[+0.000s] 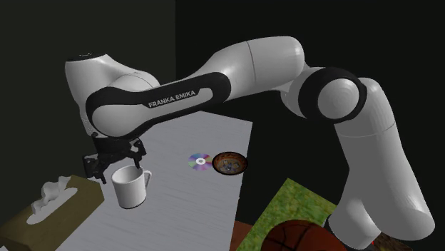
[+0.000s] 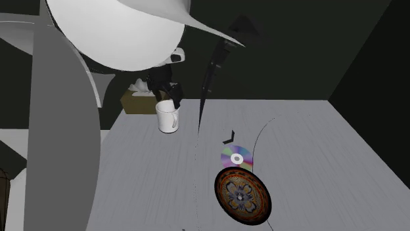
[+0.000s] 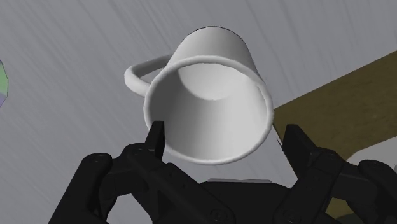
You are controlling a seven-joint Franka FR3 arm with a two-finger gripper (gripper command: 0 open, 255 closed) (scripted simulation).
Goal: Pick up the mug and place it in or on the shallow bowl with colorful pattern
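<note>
**Not yet gripped, mug (image 1: 130,187) far from bowl (image 1: 229,163)**

Wide-spread gripper (image 3: 224,132) fingers were at the white mug's rim, and it was upright, near the tissue box (image 1: 53,210). Bowl sat well apart, just beside a CD (image 1: 199,162).

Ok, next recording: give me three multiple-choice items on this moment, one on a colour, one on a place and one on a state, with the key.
1. The mug is: A white; B red; C blue.
2. The disc lies: A in the mug; B on the table beside the patterned bowl; C in the bowl.
3. The bowl is: A empty; B holding the mug; C upside down.

Key: 1 A, the mug is plain white in every view. 2 B, the disc lies flat on the grey surface right next to the bowl's rim. 3 A, the bowl's patterned inside faces up and is bare, and the mug is well away from it.
</note>
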